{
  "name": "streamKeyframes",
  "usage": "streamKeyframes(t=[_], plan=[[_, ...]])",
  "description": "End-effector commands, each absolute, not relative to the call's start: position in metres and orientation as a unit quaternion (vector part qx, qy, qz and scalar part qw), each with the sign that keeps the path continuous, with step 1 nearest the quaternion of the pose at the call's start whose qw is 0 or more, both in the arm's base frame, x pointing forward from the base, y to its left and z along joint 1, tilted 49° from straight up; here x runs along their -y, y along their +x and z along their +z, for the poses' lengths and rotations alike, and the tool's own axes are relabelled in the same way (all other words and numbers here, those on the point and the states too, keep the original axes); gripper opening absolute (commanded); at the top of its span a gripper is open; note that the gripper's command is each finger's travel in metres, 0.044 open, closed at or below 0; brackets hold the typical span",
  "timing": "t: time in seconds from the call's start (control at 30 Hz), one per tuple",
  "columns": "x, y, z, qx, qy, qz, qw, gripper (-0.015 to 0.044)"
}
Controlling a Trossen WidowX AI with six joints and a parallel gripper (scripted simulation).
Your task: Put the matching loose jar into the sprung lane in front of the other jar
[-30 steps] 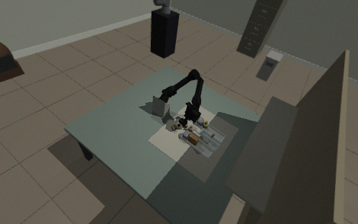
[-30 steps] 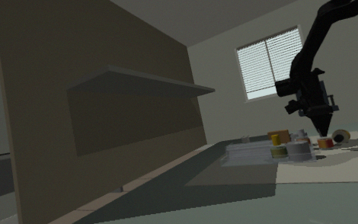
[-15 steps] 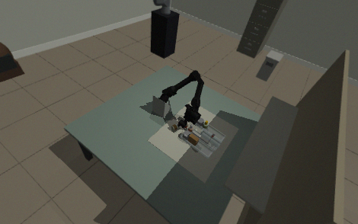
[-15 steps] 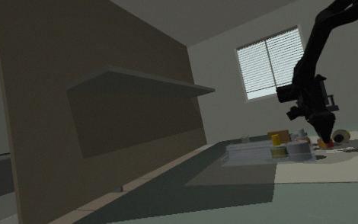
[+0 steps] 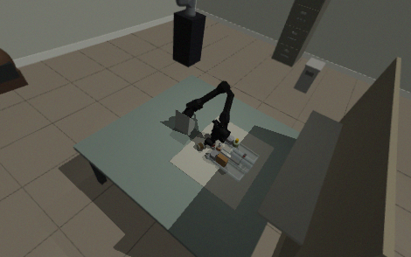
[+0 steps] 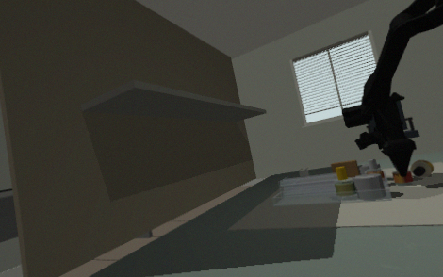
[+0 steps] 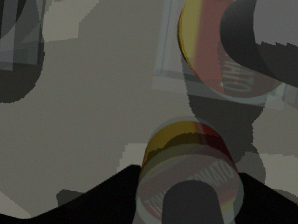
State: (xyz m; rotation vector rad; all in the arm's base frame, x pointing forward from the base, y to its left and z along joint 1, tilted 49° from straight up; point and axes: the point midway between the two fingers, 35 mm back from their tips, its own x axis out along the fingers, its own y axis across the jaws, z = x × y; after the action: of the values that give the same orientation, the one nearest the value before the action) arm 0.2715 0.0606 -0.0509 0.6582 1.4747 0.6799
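Note:
The loose tomato jar (image 6: 397, 179) (image 7: 210, 167), with red and yellow label and grey top, stands upright on the pale mat in front of the rack. My gripper (image 6: 403, 174) (image 7: 188, 179) points down over it, with a black finger against each side; it is shut on this jar. The matching tomato jar (image 7: 205, 47) (image 6: 376, 173) stands in a lane of the clear rack (image 5: 240, 178) (image 6: 284, 203), just beyond the held jar in the wrist view. A gap separates the two jars. The pusher plate behind the lane jar cannot be made out.
A yellow-topped jar (image 5: 236, 142) (image 6: 344, 187) and a wide grey jar (image 6: 370, 187) stand in the rack's near side in the exterior view. An orange-brown box (image 5: 222, 160) (image 6: 346, 168) is in another lane. A round jar (image 5: 200, 146) (image 6: 421, 169) lies on its side beside the gripper.

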Motion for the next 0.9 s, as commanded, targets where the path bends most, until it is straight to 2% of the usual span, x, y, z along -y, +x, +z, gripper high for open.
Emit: streamKeyframes(t=[0.0,0.13,0.6,0.87], plan=[[-0.061,0.270,-0.051,-0.648,0.288,0.297,0.639,0.0092],[-0.045,0.266,-0.045,-0.657,0.276,0.290,0.638,0.0000],[0.016,0.272,0.021,-0.648,0.289,0.296,0.640,0.0000],[0.001,0.281,-0.001,-0.652,0.297,0.286,0.637,0.0000]])
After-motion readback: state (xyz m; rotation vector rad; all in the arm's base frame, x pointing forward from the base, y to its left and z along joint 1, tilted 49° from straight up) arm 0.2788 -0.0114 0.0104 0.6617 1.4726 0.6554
